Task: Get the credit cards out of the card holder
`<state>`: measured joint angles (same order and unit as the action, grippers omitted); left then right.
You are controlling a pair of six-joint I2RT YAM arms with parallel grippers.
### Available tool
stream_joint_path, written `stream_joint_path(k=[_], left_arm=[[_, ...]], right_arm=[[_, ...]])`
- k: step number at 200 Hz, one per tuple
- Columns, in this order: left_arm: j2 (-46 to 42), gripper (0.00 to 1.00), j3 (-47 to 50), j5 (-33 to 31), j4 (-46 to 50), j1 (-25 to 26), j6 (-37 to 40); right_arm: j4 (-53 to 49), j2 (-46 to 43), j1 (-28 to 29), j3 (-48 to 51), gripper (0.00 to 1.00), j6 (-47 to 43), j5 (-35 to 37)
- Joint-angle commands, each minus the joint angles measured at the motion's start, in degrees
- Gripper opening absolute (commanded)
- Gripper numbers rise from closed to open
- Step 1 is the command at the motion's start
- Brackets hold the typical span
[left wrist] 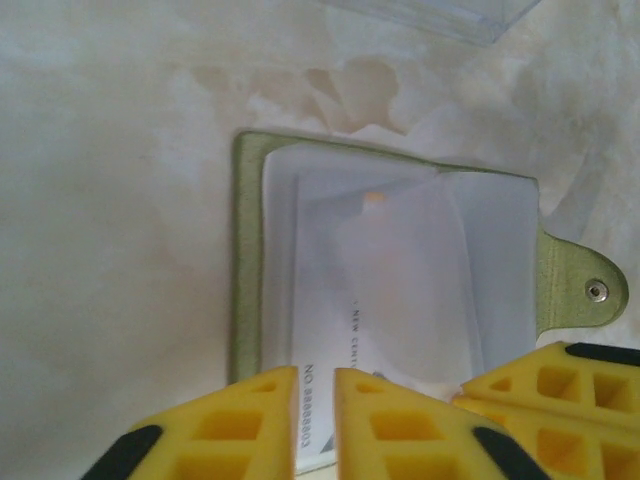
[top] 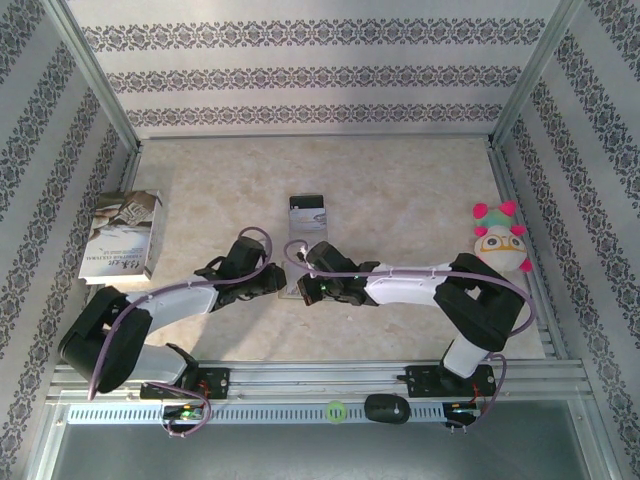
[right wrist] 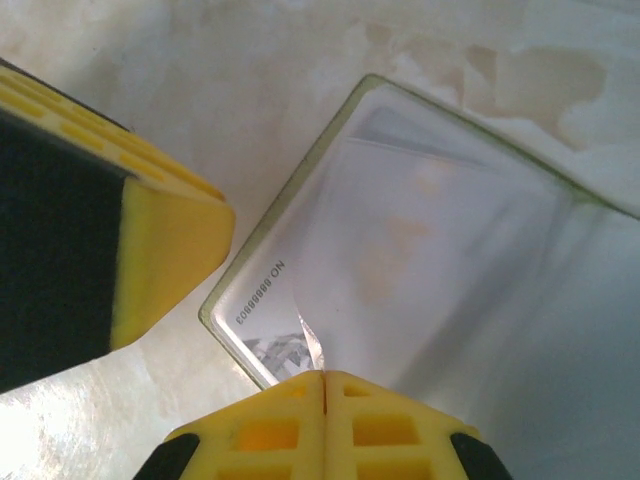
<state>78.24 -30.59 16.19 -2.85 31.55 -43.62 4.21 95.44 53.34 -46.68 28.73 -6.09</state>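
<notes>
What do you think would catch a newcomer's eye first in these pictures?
Probably the left tool and right tool meeting at mid-table over the open olive card holder, whose clear pocket shows a numbered credit card. Next, the plush toy with pink horns by the right wall and the printed booklet on the left.

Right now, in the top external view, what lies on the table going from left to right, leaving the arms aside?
printed booklet → credit card, black band at its far end → plush toy
</notes>
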Motion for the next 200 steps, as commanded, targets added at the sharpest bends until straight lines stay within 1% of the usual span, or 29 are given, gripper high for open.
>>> stream_joint_path(k=[1, 24, 56, 82, 104, 124, 134, 146, 153, 158, 169, 177, 183, 191, 200], left_arm=[[1.97, 0.13, -2.11, -1.45, -2.89, 1.60, 0.20], [3.81, 0.12, -3.04, -1.71, -3.31, 2.34, -0.22], [5.07, 0.08, -3.55, -2.97, -3.18, 3.34, -0.68], [6.72, 0.03, -4.05, -2.80, -3.27, 4.20, -1.10], [8.37, 0.00, -4.31, -2.91, -2.47, 4.87, -1.52], [9.38, 0.00, -4.37, -2.26, -2.28, 5.19, -2.00], [9.32, 0.00, -4.45, -2.08, -1.85, 5.19, -1.82], [8.93, 0.00, -4.55, -2.01, -1.50, 5.23, -1.56], [8.69, 0.00, -4.63, -2.00, -1.29, 5.28, -1.47], [8.49, 0.00, -4.59, -1.99, -1.32, 5.32, -1.32], [8.48, 0.00, -4.61, -1.70, -1.51, 5.39, -1.37], [8.67, 0.00, -4.74, -1.37, -1.60, 5.36, -1.30], [8.69, 0.00, -4.82, -1.20, -1.70, 5.45, -1.33], [8.81, 0.00, -4.82, -1.15, -1.79, 5.53, -1.23], [8.83, 0.00, -4.92, -0.94, -1.85, 5.59, -1.12]], right_arm=[[3.08, -2.78, -0.43, 1.95, 0.00, 3.05, 0.56], [3.66, -3.99, -0.43, 3.02, 0.00, 4.02, 2.41], [4.58, -4.86, -0.43, 4.03, 0.00, 5.41, 3.90], [4.42, -5.66, -0.41, 4.72, 0.00, 6.73, 6.28], [2.60, -7.06, -0.43, 5.41, 0.00, 8.60, 9.76], [-1.15, -8.26, -0.41, 5.80, 0.00, 11.52, 13.97], [-3.46, -9.16, -0.43, 6.06, 0.08, 13.14, 16.32], [-5.08, -10.94, -0.43, 6.99, 0.23, 14.72, 18.78], [-6.04, -12.25, -0.43, 7.52, 0.29, 15.49, 20.18], [-7.01, -13.29, -0.43, 7.85, 0.32, 16.13, 21.55], [-8.22, -15.98, -0.67, 8.45, 0.34, 16.36, 23.53], [-7.26, -18.05, -0.97, 9.06, 0.35, 15.36, 23.08], [-5.17, -19.23, -1.52, 9.35, 0.36, 13.62, 20.52], [-1.98, -19.80, -2.61, 9.09, 0.36, 10.30, 13.03], [-2.28, -19.00, -3.40, 6.98, 0.35, 8.16, 6.38]])
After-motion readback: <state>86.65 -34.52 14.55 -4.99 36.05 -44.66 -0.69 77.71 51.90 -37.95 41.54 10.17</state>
